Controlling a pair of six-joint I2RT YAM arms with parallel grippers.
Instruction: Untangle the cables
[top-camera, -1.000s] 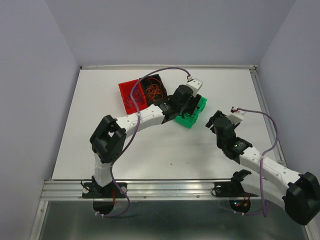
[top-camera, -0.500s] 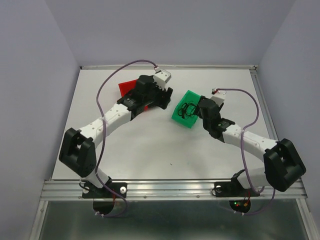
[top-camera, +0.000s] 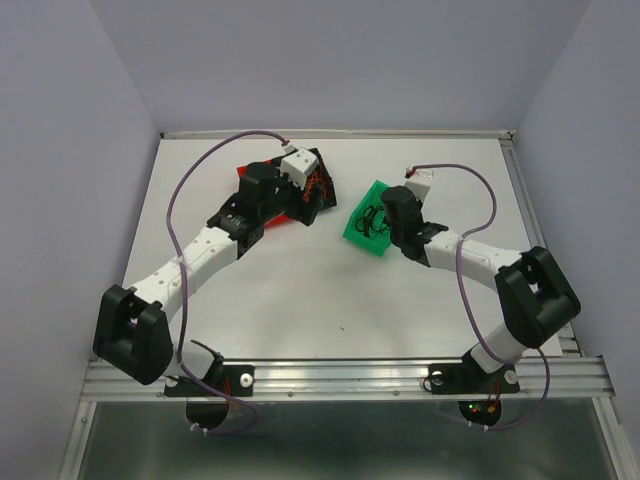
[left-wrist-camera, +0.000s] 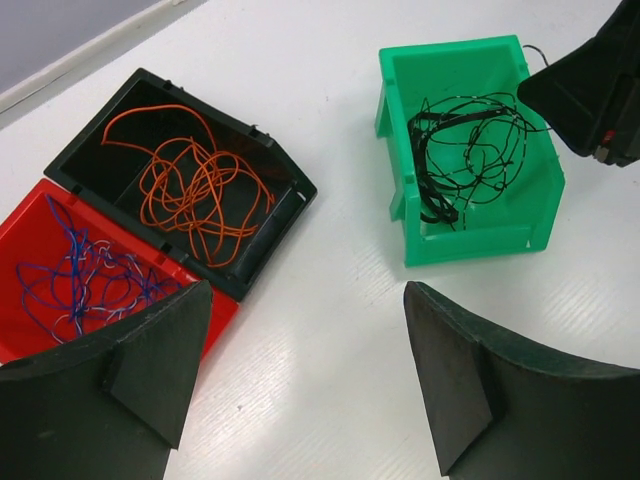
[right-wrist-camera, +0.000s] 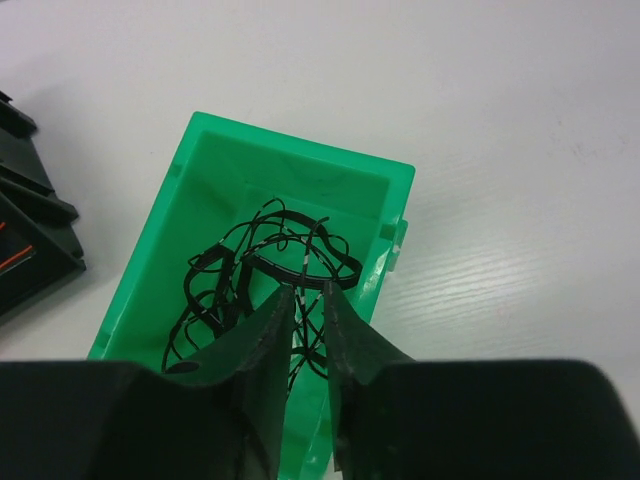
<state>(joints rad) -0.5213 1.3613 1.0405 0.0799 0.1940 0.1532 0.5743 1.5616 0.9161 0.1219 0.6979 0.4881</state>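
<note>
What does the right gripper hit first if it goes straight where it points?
The black cables in the green bin. The right gripper points down into the bin, its tips right at the tangle; depth is unclear, so it may already touch.

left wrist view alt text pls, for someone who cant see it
Three bins on a white table: a green bin of black wires, a black bin of orange wires, a red bin of blue wires. The left gripper, fingers open, frames the bottom.
</note>
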